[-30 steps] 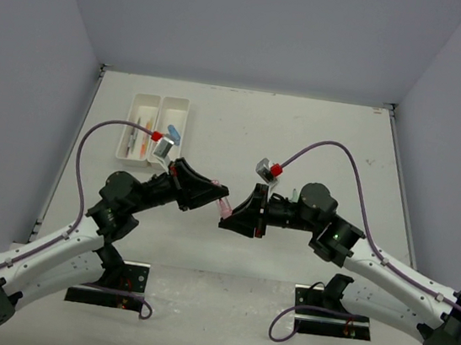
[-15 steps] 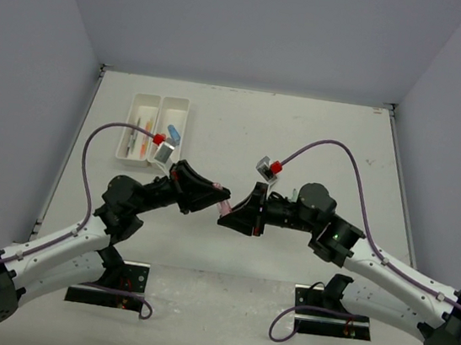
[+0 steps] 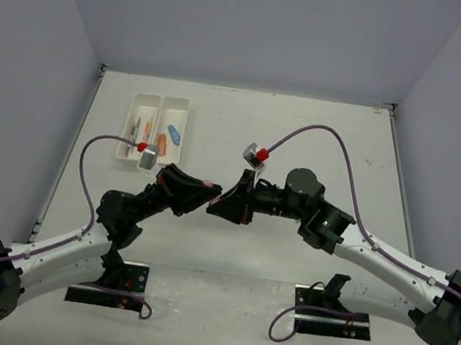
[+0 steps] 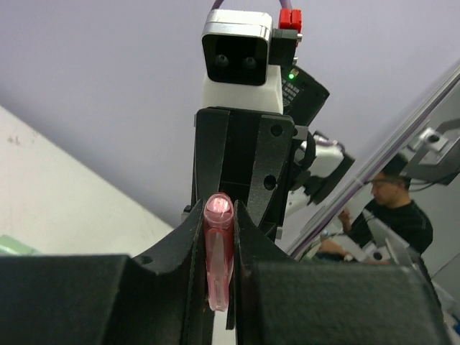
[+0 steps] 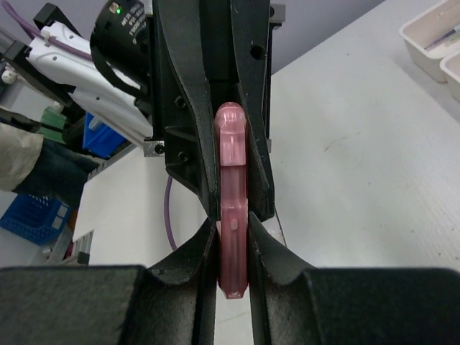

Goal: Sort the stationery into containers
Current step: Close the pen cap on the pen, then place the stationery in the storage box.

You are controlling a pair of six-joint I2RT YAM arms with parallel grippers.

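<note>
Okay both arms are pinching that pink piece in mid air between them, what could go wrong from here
1. The left gripper and right gripper are both shut on the pink piece. If they pull apart before one lets go, it could bend or pop out.
2. If both let go, it likely drops onto the table, well short of the trays.

The white-and-black left arm (image 3: 55, 245) and right arm (image 3: 381, 256) bend inward. The black left gripper (image 4: 219, 224) and the black right gripper (image 5: 233, 231) meet nose to nose, each closed on the same stubby pink plastic piece (image 5: 232, 162).
</note>
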